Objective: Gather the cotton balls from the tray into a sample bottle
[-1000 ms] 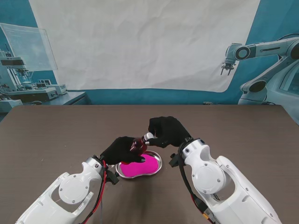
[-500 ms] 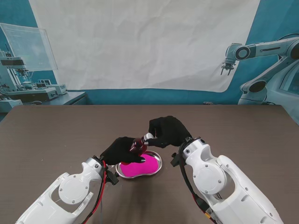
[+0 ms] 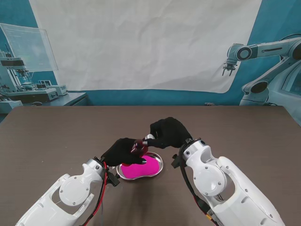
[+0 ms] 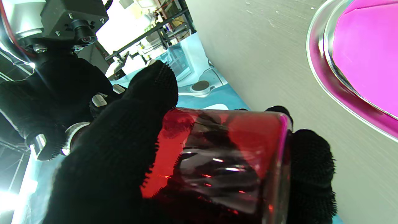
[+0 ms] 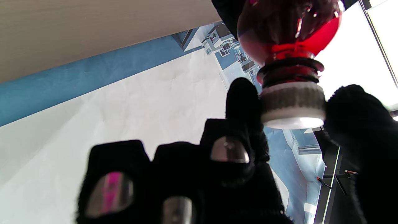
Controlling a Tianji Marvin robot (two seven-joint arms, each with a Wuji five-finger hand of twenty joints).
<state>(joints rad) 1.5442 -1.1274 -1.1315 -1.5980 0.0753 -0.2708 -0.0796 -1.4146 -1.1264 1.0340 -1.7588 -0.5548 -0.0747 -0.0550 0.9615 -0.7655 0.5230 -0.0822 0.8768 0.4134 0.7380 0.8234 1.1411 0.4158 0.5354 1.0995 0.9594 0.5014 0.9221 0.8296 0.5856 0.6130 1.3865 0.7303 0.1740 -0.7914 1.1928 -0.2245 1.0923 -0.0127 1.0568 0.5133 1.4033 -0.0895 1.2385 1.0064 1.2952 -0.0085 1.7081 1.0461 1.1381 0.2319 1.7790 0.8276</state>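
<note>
- Left hand (image 3: 123,150) (black knit glove) is clenched round the body of the red translucent sample bottle (image 3: 139,145), holding it tilted in the air over the tray, neck pointing toward the right hand.
- Right hand (image 3: 168,132) has thumb and one finger pinched on the bottle's white ribbed screw cap (image 5: 292,104); the other fingers are curled in and touch nothing.
- Cap is on the neck. Dark threads show between cap and glass in the right wrist view, so I judge it partly unscrewed (can't confirm how far).
- Kidney-shaped steel tray (image 3: 159,166) with a bright magenta liner (image 3: 141,167) sits on the dark brown table (image 3: 56,136), near the middle and toward the near edge, between the two forearms.
- No cotton balls visible in any view: the left hand and bottle cover part of the tray, and anything that small may not resolve. Can't tell where they lie.
- Step in hand, as I read it: opening the bottle. Nothing collected yet.
- Risks:
  - Two-finger pinch on a ribbed cap can slip, so the cap may spin without turning off, or drop when it comes free.
  - Torque on the cap can twist smooth glass inside the knit glove; if the left hand's grip loosens the bottle falls onto the steel tray.
  - Bottle hangs close over the tray; a jolt could knock the tray and scatter whatever is in it.
</note>
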